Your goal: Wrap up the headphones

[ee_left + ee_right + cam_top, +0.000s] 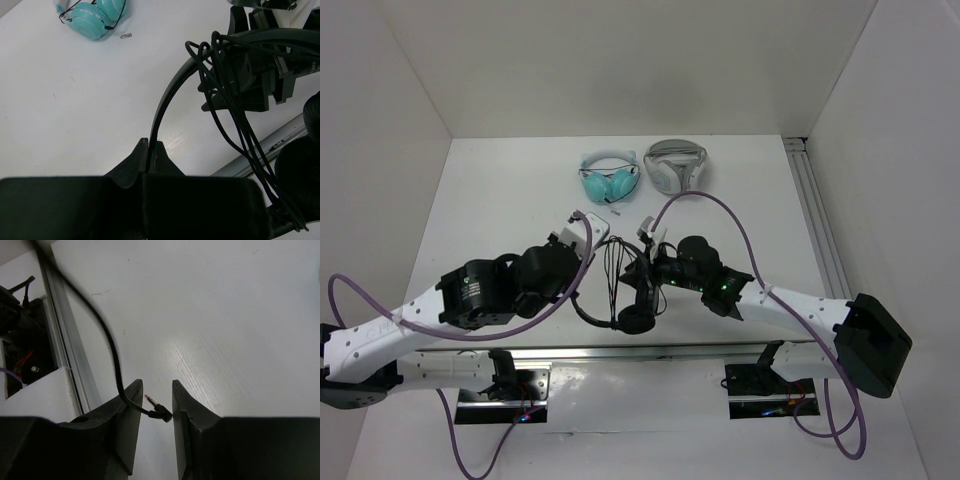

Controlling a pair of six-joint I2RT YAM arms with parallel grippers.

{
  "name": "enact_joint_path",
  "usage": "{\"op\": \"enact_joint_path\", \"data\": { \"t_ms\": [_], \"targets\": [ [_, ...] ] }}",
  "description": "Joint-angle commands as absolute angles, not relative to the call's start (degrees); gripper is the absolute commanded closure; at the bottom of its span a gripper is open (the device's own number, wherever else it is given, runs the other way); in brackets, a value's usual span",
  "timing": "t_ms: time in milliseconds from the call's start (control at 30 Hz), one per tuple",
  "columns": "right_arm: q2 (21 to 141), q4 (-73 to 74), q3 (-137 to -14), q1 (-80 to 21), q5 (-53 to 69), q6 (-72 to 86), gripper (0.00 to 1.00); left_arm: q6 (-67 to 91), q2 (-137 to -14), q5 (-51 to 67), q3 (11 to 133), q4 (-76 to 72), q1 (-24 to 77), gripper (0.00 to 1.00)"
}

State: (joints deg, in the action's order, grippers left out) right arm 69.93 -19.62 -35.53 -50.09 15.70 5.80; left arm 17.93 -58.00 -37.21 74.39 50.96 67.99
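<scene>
The black headphones (638, 320) hang low between my two arms near the table's front edge. My left gripper (150, 145) is shut on their thin headband (172, 90), which arcs up and to the right. Loops of the thin black cable (220, 100) drape over the headband in front of the right arm's black gripper. One round ear pad (300, 175) shows at the lower right. In the top view the left gripper (595, 245) and right gripper (642, 280) are close together. My right gripper (156, 385) is open, and the cable's plug (161, 412) lies loose between its fingers.
Teal headphones (610, 180) and white-and-grey headphones (675, 165) lie side by side at the back of the table. An aluminium rail (650, 350) runs along the near edge and another (815, 220) along the right side. White walls enclose the table.
</scene>
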Motion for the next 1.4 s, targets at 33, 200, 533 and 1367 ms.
{"op": "enact_joint_path", "data": {
  "t_ms": [33, 200, 533, 1367],
  "targets": [
    [70.05, -24.43, -34.11, -49.57, 18.63, 7.03, 0.57, 15.56, -55.55, -38.93, 74.44, 44.12, 68.2, 1.0],
    [69.52, -26.89, -31.12, -49.57, 19.15, 7.65, 0.52, 14.33, -54.93, -39.55, 74.44, 42.71, 68.2, 1.0],
    [68.47, -30.32, -25.85, -49.57, 17.49, 9.93, 0.49, 13.18, -55.99, -41.31, 73.31, 42.71, 68.2, 1.0],
    [50.89, -3.0, -25.14, -49.57, -35.24, 28.92, 0.42, 28.28, -55.45, -48.69, 64.95, 43.58, 68.2, 1.0]
  ]
}}
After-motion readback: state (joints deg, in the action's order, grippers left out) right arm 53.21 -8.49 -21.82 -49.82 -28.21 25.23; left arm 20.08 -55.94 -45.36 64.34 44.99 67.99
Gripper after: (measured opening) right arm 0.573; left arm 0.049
